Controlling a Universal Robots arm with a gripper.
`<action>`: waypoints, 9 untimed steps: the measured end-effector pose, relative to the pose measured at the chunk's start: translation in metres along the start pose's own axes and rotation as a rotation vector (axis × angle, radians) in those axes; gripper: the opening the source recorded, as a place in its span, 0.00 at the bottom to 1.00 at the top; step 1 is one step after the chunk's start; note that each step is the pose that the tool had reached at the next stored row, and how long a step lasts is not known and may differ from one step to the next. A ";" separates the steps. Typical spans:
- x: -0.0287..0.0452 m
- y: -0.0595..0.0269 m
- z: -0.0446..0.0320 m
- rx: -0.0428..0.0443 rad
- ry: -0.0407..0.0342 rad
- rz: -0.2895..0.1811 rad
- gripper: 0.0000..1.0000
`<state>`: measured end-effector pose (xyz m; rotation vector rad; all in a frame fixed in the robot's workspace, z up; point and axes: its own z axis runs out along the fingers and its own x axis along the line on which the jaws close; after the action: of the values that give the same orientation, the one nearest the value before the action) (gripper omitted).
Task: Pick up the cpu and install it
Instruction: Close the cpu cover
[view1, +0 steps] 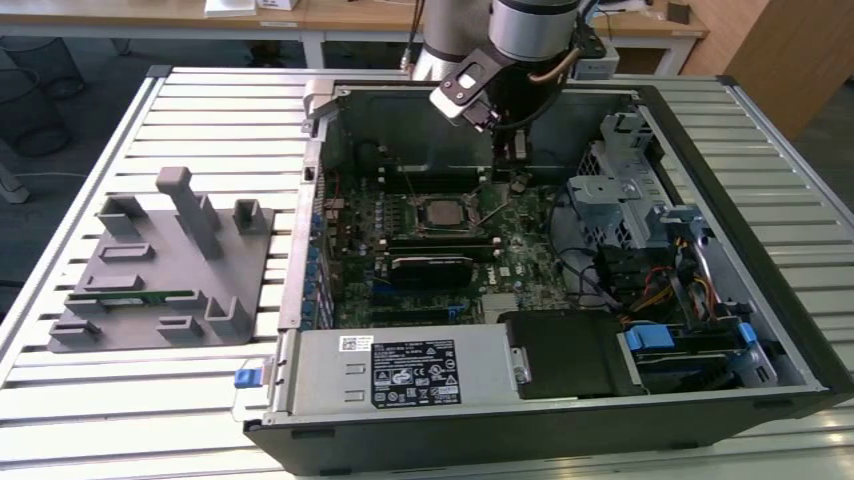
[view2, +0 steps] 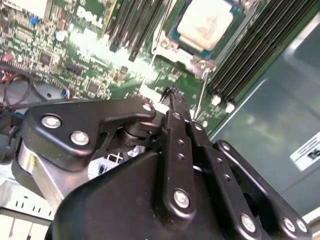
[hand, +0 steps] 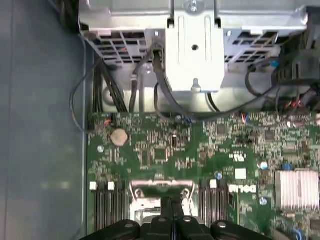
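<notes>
The cpu (view1: 441, 213) lies flat in its socket in the middle of the motherboard, silvery-white top up, with the metal frame around it. In the second wrist view the cpu (view2: 205, 25) sits beyond my fingertips. My gripper (view1: 514, 160) hangs inside the open computer case, just toward the exterior view's right and rear of the socket. Its black fingers (view2: 175, 107) are pressed together with nothing between them, close to the socket's thin metal lever (view2: 201, 92). In the first wrist view the gripper (hand: 172, 206) points at the socket frame (hand: 161, 187).
The case (view1: 747, 300) has tall walls around the motherboard (view1: 527, 255). A drive cage (view1: 607, 195) and cables stand to the exterior view's right. A black block (view1: 430, 268) lies in front of the socket. A grey fixture (view1: 160, 265) with a green memory stick (view1: 134, 297) sits outside the case.
</notes>
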<state>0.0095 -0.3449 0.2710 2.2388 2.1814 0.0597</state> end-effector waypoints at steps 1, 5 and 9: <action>0.0002 0.0026 0.0002 0.0002 0.0001 0.000 0.11; 0.0012 0.0092 0.0014 0.0010 -0.0001 0.000 0.11; 0.0028 0.0112 0.0031 0.0019 -0.0003 0.000 0.11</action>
<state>0.0209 -0.3424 0.2683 2.2396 2.1822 0.0573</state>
